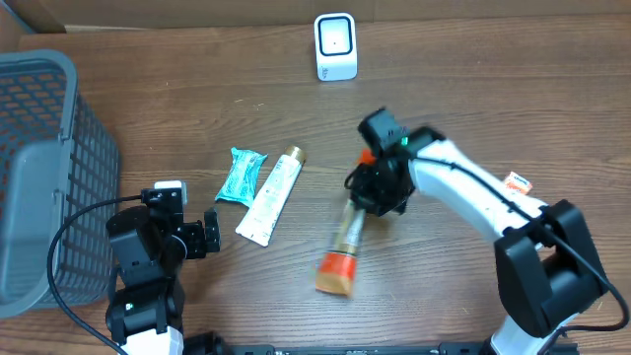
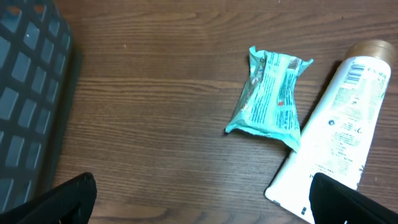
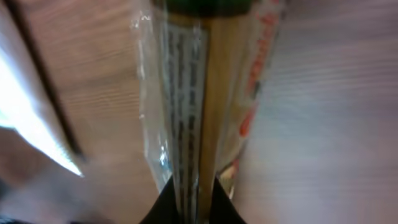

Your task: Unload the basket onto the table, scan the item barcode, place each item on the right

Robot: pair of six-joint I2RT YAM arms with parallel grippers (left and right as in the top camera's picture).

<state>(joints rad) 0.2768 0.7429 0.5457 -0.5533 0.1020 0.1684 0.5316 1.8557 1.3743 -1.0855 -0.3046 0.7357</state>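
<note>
The right gripper [image 1: 372,200] is clamped around the middle of the long clear-wrapped packet [image 1: 342,251] at mid-table. Its long axis runs nearly front-to-back, with the orange end nearest the robot. The left gripper [image 1: 209,237] gapes wide.

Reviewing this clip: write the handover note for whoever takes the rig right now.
Left gripper: open, empty, near the grey basket.
Right gripper: shut around the middle of the orange-ended packet mid-table; whether it is lifted yet cannot be told.
White scanner stands at the far edge, apart from that packet. Teal packet and white tube lie side by side ahead of the left gripper.
Done: packet grasped.
Left: bring it to the scanner and show its barcode.
</note>
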